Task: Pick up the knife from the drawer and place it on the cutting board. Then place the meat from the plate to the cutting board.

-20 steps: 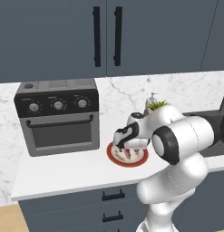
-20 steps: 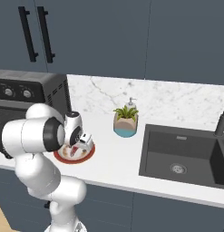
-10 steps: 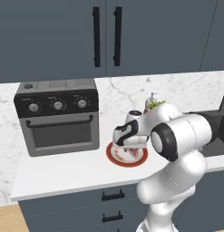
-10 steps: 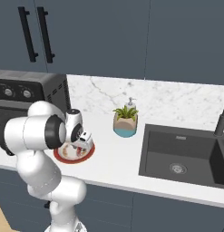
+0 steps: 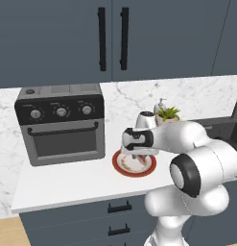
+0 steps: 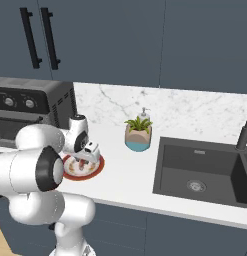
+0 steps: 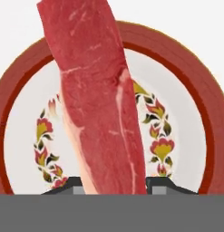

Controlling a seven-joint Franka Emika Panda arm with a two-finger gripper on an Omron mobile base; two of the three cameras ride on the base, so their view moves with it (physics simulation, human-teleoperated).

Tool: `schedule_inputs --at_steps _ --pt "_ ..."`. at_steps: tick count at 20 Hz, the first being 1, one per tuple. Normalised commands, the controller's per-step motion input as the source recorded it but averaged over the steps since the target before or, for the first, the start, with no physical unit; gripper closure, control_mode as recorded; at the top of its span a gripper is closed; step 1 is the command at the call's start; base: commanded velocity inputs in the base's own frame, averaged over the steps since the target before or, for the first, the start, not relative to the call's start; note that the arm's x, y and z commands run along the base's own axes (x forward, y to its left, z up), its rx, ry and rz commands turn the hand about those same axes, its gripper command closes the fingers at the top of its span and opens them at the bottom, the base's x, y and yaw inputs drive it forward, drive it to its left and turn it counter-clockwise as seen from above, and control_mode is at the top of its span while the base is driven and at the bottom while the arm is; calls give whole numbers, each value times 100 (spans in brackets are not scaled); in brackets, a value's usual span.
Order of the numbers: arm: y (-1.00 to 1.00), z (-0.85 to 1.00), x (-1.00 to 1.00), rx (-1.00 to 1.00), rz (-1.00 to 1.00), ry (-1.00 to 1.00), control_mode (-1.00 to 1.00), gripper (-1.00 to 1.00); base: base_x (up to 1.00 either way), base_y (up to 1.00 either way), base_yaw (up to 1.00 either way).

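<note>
Claw point(image 7: 111, 183) of ours clamps the meat point(image 7: 97, 99) between its fingertips point(image 7: 165, 185), directly above the plate point(image 7: 186, 72) on the counter point(image 5: 67, 185).

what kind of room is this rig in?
A rendered home kitchen, by the look of it: a white counter under dark cabinets, a toaster oven on it, and a black sink set into it.

Meat point(image 7: 99, 104): red raw strip, pale streaks, held in gripper above plate point(image 7: 186, 90) centre; plate: round, red rim, cream floral centre, flat on white counter.
</note>
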Motion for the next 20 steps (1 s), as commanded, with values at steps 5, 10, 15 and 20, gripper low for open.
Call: schedule_inputs --at_steps 5,10,15,20 --pt "-1 74 -98 3 0 -11 -100 100 0 0 0" --pt "-5 78 -78 4 0 -7 -100 100 0 0 0" --pt "-22 84 -53 9 0 -1 -100 100 0 0 0" --pt "-26 78 -37 9 -4 0 -100 100 0 0 0"
